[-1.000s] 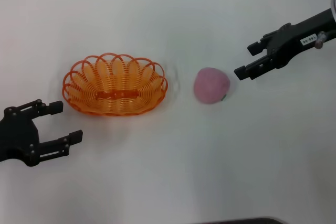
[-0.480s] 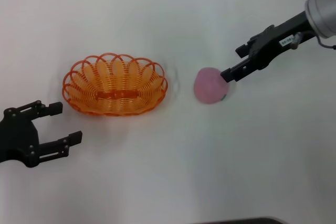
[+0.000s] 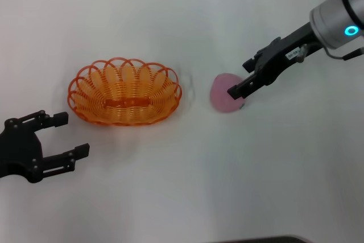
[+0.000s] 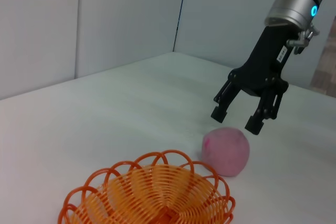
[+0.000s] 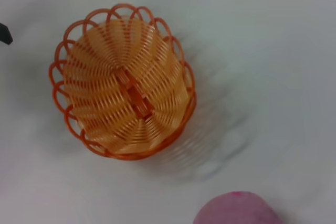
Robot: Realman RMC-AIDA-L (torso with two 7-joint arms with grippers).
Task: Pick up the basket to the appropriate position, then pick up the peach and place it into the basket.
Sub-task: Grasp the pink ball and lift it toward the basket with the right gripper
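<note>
The orange basket [image 3: 142,86] stands empty on the white table, left of centre. It also shows in the left wrist view [image 4: 152,192] and the right wrist view [image 5: 123,103]. The pink peach [image 3: 222,95] lies on the table to the basket's right, apart from it; it also shows in the left wrist view [image 4: 226,150] and the right wrist view [image 5: 236,211]. My right gripper [image 3: 240,78] is open and hovers just above the peach's right side, not touching it; it also shows in the left wrist view [image 4: 234,120]. My left gripper [image 3: 72,135] is open and empty, near the basket's near left end.
The white table [image 3: 182,186] is bare around the basket and peach. Grey wall panels [image 4: 105,19] stand behind the table's far edge in the left wrist view.
My right gripper has moved left from the table's right side and now stands over the peach. The left arm, basket and peach have not moved.
</note>
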